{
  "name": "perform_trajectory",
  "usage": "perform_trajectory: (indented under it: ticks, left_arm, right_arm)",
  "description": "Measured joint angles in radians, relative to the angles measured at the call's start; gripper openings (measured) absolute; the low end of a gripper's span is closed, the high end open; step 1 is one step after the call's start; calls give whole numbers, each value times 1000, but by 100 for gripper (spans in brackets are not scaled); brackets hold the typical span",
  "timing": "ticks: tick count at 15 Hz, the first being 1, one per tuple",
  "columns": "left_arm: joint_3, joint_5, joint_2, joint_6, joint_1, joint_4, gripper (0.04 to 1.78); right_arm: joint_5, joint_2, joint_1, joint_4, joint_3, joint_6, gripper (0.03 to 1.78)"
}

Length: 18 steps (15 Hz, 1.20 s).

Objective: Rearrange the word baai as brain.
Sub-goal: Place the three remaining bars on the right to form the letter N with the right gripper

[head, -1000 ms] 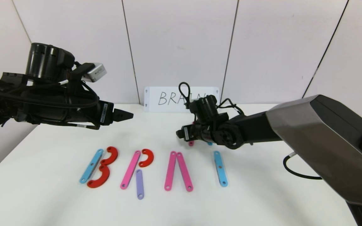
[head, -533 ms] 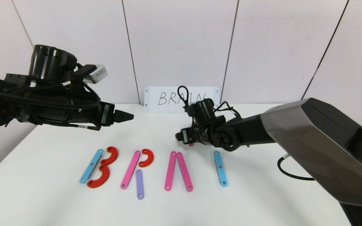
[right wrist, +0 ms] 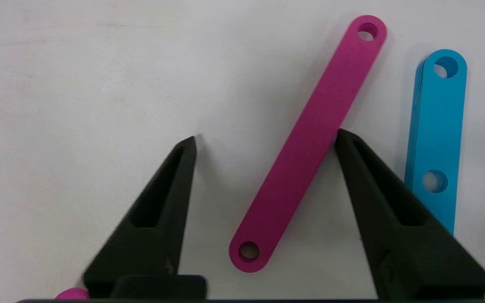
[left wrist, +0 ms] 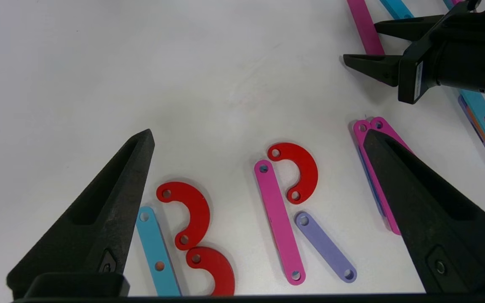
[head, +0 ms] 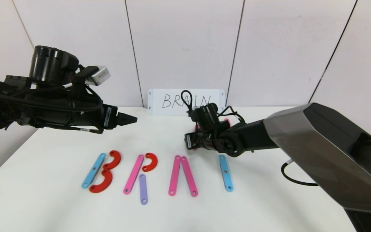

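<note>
The strip letters lie in a row at the table's front. B is a light-blue strip [head: 92, 170] with two red curves [head: 108, 170]. R is a pink strip [head: 134, 174], a red curve [head: 150, 161] and a purple strip [head: 143, 189]. Two pink strips [head: 181, 175] form an open A. A light-blue strip [head: 226, 173] is the I. My right gripper [head: 187, 140] is open behind the A, low over the table. In its wrist view it [right wrist: 265, 136] straddles a spare pink strip [right wrist: 305, 147], one fingertip [right wrist: 343, 141] at the strip's edge. My left gripper [head: 130, 119] is open and empty, held above the table behind the B.
A spare light-blue strip [right wrist: 438, 139] lies beside the pink one. The white handwritten card [head: 172, 101] stands against the back wall behind the right gripper. A black cable [head: 296, 178] hangs from the right arm. The left wrist view also shows the right gripper [left wrist: 361, 42].
My right gripper has come down a little and begun to close around the spare pink strip. The left arm has barely moved. The letters are unchanged.
</note>
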Motion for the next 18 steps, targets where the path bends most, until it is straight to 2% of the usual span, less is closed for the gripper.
perform_trajectory:
  ticks: [3, 5, 9, 13, 16, 18]
  left_arm:
    - [0, 0, 1, 0, 0, 0, 174]
    - [-1, 0, 2, 0, 0, -2, 174]
    - [-3, 2, 5, 0, 1, -3, 174]
    - [-4, 1, 6, 0, 4, -3, 174]
    - [-3, 1, 4, 0, 4, -3, 174]
    - [-1, 0, -1, 0, 2, -2, 174]
  right_arm:
    - [0, 1, 0, 0, 0, 0, 47]
    - [1, -2, -1, 1, 2, 0, 28]
    - [9, -38, -3, -3, 34, -1, 27]
    - [13, -139, -18, -9, 112, -1, 27]
    - [0, -259, -46, -8, 232, 15, 27]
    - [-42, -341, -64, -6, 337, 62, 27]
